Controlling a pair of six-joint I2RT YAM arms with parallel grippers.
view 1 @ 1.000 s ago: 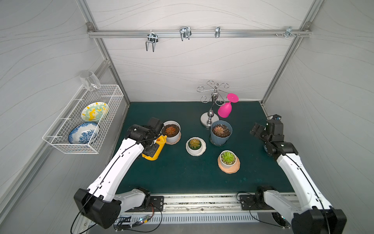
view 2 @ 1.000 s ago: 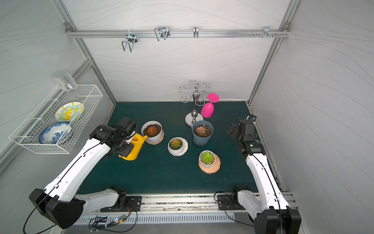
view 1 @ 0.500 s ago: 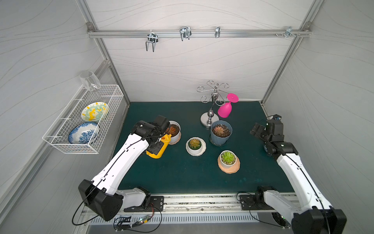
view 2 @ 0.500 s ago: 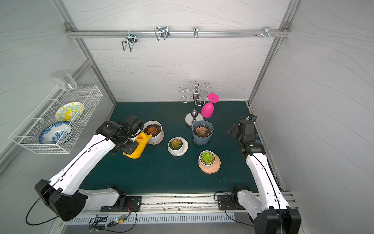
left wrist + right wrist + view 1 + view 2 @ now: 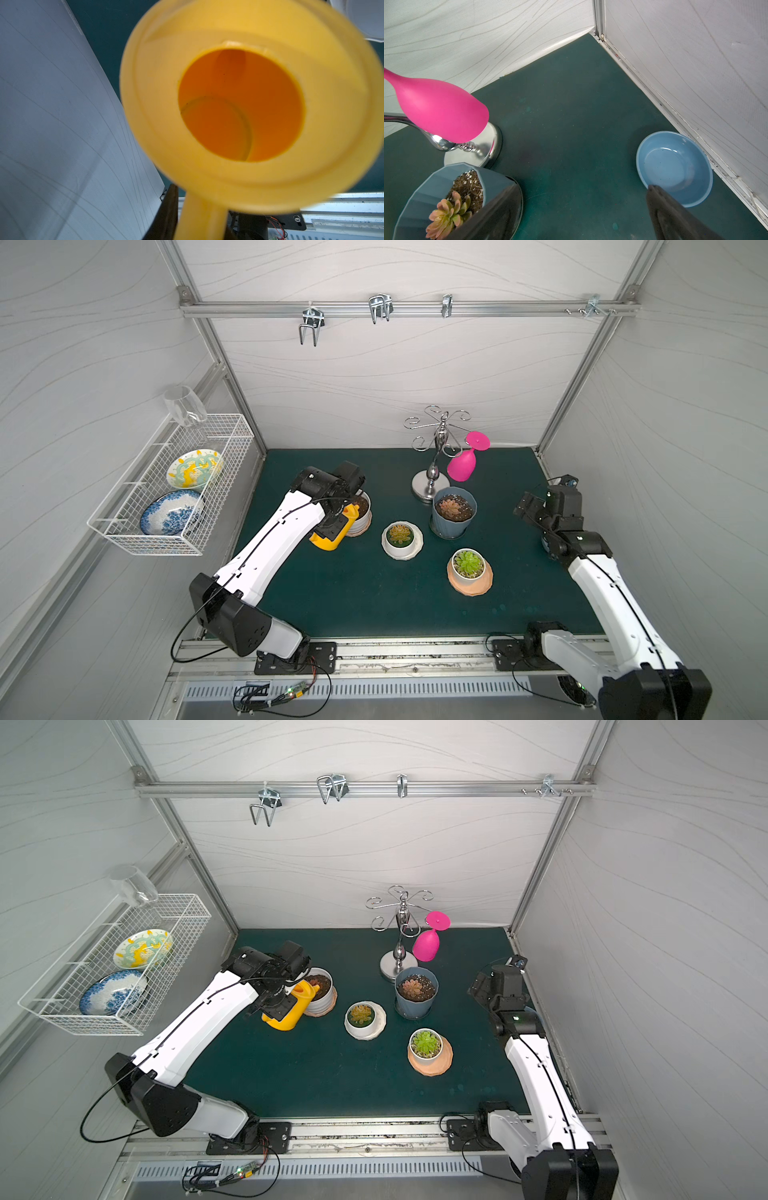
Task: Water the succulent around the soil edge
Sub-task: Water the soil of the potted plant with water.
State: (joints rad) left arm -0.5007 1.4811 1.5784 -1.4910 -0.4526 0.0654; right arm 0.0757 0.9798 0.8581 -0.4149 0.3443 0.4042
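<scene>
The left claw (image 5: 199, 222) is clamped on the handle (image 5: 197, 207) of the yellow can (image 5: 291, 1013). In the left wrist view the handle runs down between the two dark fingers (image 5: 168, 209), and the can's round mouth fills most of the picture.

In both top views the can is tipped toward the white pot (image 5: 326, 1002) at the left of the green mat (image 5: 316, 1073). Its spout (image 5: 311, 991) reaches over the pot's near-left rim. The reddish succulent (image 5: 319, 982) sits in that pot's dark soil, just past the spout tip. The left arm partly hides it in a top view.

To the right stand a second white pot (image 5: 402, 549), a blue pot (image 5: 453, 526) and, nearer the front, a white pot on a peach saucer (image 5: 469, 585). Each holds its own small plant and stands apart from the others. Behind the blue pot is a chrome stand (image 5: 430, 489) with a pink glass (image 5: 461, 466) hanging from it.

The right claw (image 5: 582, 193) hangs near the right wall, its fingers (image 5: 675, 218) spread apart with nothing between them. Below it a blue bowl (image 5: 675, 166) lies on the mat by the wall.

A wire basket (image 5: 137, 547) on the left wall holds two plates.
</scene>
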